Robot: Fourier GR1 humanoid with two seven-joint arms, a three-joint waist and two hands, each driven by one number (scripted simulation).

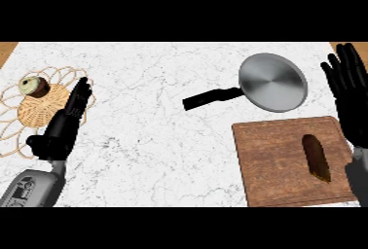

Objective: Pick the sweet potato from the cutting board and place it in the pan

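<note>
Sweet potato (316,158) laid lengthwise on cutting board (273,165), untouched; pan (273,81) just beyond. Judged stiff, light, tapered: best taken across thick middle. Right hand (350,97), left hand (70,116) held open, nothing gripped.
</note>
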